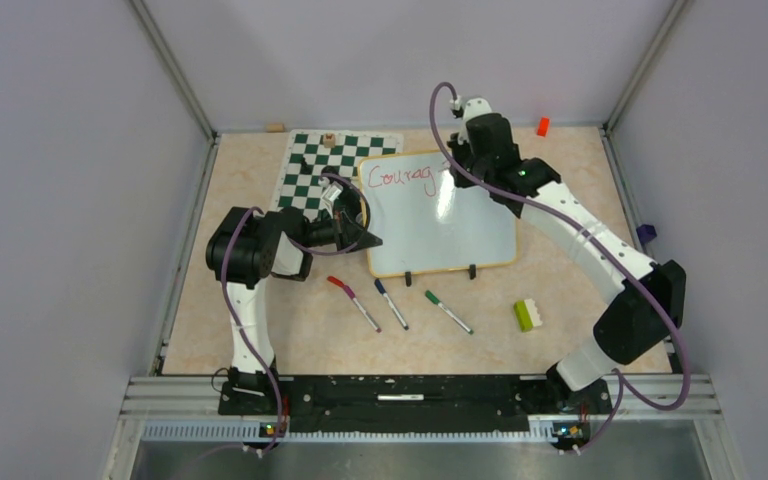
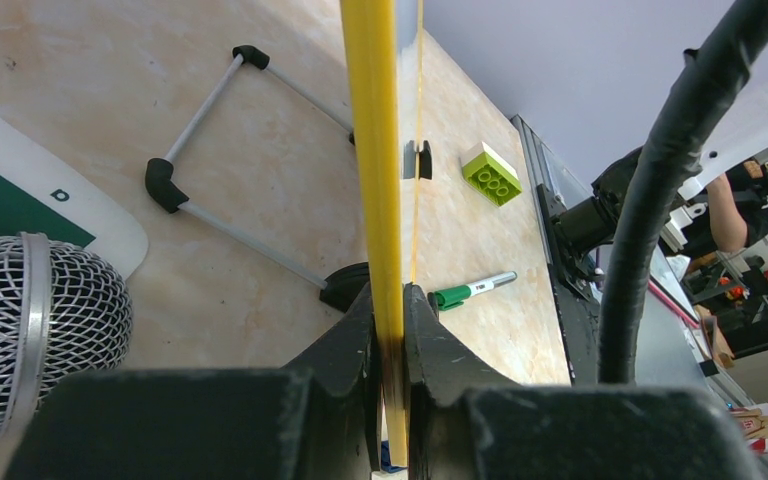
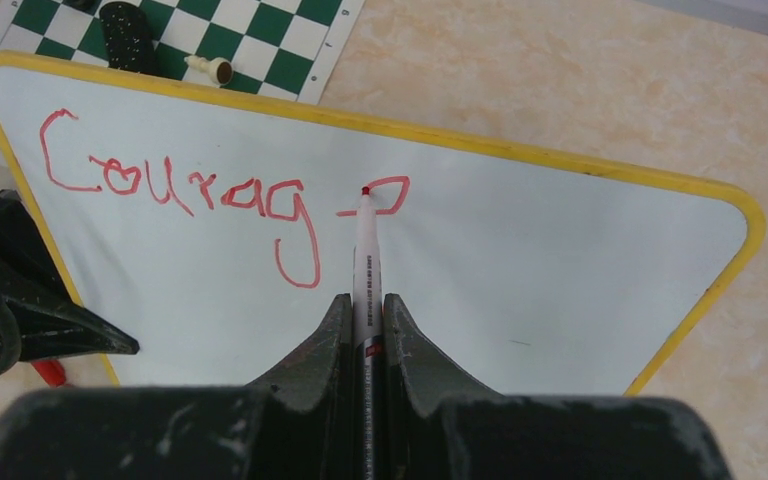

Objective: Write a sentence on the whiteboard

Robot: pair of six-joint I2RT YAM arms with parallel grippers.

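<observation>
The whiteboard (image 1: 450,235) with its yellow rim stands mid-table, two black feet on its near edge. The sentence (image 1: 408,177) reads "Courag" in red, with a part-drawn letter after it; it also shows in the right wrist view (image 3: 180,190). My right gripper (image 1: 457,160) is shut on a red marker (image 3: 365,250), its tip touching the whiteboard (image 3: 520,280) at that last letter. My left gripper (image 1: 365,240) is shut on the board's left edge; the yellow rim (image 2: 375,150) stands between its fingers (image 2: 340,340).
A green-and-white chessboard mat (image 1: 310,170) with a few pieces lies behind the board's left corner. Red-capped (image 1: 352,302), blue (image 1: 392,303) and green (image 1: 448,311) markers lie in front. A green brick (image 1: 527,315) sits front right, a red block (image 1: 543,126) at the back.
</observation>
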